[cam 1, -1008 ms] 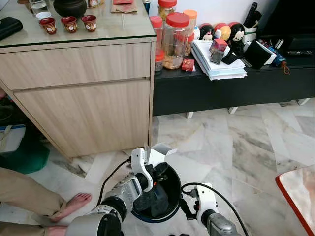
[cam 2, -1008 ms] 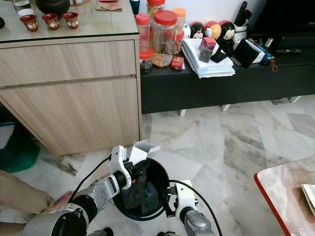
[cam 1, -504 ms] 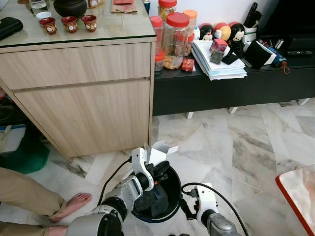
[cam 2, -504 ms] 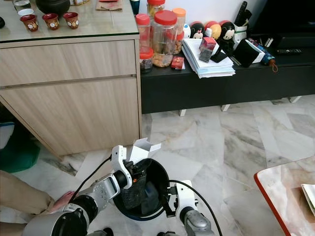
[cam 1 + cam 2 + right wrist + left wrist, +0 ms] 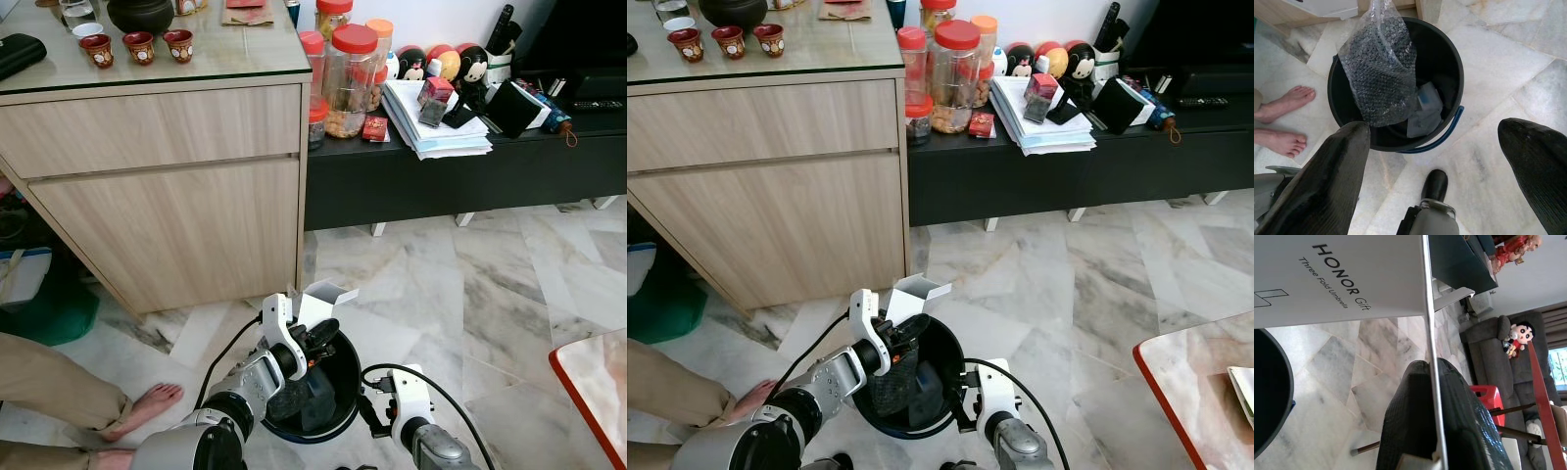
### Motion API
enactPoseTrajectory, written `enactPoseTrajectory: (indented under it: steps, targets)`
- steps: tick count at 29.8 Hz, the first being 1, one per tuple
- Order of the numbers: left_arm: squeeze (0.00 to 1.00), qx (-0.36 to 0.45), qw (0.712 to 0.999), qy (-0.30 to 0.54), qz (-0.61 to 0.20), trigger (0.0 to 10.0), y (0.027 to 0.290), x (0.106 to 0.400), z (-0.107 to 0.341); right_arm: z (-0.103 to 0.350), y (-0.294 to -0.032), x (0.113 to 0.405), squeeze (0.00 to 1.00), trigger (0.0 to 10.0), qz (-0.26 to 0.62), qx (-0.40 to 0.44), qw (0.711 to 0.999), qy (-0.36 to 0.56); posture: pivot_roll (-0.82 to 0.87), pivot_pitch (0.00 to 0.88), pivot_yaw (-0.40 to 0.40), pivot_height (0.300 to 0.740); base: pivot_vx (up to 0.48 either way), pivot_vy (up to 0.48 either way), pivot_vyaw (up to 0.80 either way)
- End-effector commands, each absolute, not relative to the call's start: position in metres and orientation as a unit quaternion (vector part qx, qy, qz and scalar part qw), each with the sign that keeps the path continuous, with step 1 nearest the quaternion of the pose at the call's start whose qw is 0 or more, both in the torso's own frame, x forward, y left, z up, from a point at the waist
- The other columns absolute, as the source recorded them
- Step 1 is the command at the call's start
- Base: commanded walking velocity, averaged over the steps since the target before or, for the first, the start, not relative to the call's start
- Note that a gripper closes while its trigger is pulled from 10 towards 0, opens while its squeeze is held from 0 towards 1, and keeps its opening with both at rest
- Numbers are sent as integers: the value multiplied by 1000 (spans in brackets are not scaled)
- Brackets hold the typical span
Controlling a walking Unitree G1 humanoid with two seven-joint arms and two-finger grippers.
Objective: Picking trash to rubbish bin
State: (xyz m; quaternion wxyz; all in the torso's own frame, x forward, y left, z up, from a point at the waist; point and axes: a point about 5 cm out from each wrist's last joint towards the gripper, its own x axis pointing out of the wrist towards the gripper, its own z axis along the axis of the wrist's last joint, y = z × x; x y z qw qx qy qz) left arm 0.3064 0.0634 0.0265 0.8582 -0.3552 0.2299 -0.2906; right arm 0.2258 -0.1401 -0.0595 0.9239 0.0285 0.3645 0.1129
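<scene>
A black rubbish bin (image 5: 345, 367) with a blue handle stands on the marble floor just before me. Inside it lie a sheet of bubble wrap (image 5: 1381, 63) and a blue-and-white scrap (image 5: 1422, 105). My left gripper (image 5: 313, 338) is shut on a white cardboard box (image 5: 320, 302), printed "HONOR Gift" (image 5: 1342, 279), holding it over the bin's far rim. My right gripper (image 5: 372, 411) hovers low at the bin's right side, open, its fingers (image 5: 1327, 181) spread wide with nothing between them.
A person's bare feet (image 5: 147, 401) and beige trouser leg (image 5: 49, 382) are close on the left of the bin. A wooden cabinet (image 5: 167, 196) stands behind, and a low black unit (image 5: 451, 176) with jars and papers. A red-edged table corner (image 5: 593, 387) sits at right.
The white box has stayed about where it was over the bin's rim. The right gripper has stayed where it was.
</scene>
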Motion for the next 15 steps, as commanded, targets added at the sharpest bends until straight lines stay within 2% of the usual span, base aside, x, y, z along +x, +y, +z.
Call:
enactPoseTrajectory:
  steps: [1, 2, 3, 4, 5, 6, 10, 13, 14, 15]
  targets:
    - [0, -364, 853, 231, -295, 10000, 58, 306, 27, -62, -143, 222, 0, 10000, 106, 29, 923, 368, 36, 161, -71, 740, 0, 0, 0]
    - [0, -364, 853, 231, -295, 10000, 58, 306, 27, -62, -143, 222, 0, 10000, 106, 29, 923, 368, 36, 161, -71, 740, 0, 0, 0]
    - [184, -363, 853, 232, -294, 10000, 58, 306, 27, -62, -143, 222, 0, 10000, 106, 29, 923, 368, 36, 161, -71, 740, 0, 0, 0]
    - [325, -362, 854, 232, -294, 10000, 58, 306, 27, -62, -143, 222, 0, 10000, 106, 29, 923, 368, 36, 163, -70, 740, 0, 0, 0]
    - [745, -362, 854, 232, -294, 10000, 58, 306, 27, -62, -143, 222, 0, 10000, 106, 29, 923, 368, 34, 163, -70, 740, 0, 0, 0]
    - [859, -362, 854, 232, -292, 10000, 59, 306, 27, -62, -144, 222, 0, 10000, 105, 29, 923, 368, 34, 163, -70, 740, 0, 0, 0]
    - [890, -362, 855, 233, -290, 10000, 59, 305, 26, -62, -144, 221, 0, 10000, 105, 29, 923, 368, 34, 164, -71, 740, 0, 0, 0]
    - [867, -361, 855, 235, -288, 10000, 59, 304, 25, -62, -144, 221, 0, 10000, 105, 29, 923, 369, 34, 164, -71, 740, 0, 0, 0]
    - [808, -361, 855, 236, -287, 10000, 59, 304, 25, -62, -144, 221, 0, 10000, 105, 29, 923, 369, 33, 165, -71, 740, 0, 0, 0]
    - [0, -359, 857, 237, -284, 10000, 60, 304, 24, -62, -144, 221, 0, 10000, 105, 29, 923, 369, 34, 165, -71, 740, 0, 0, 0]
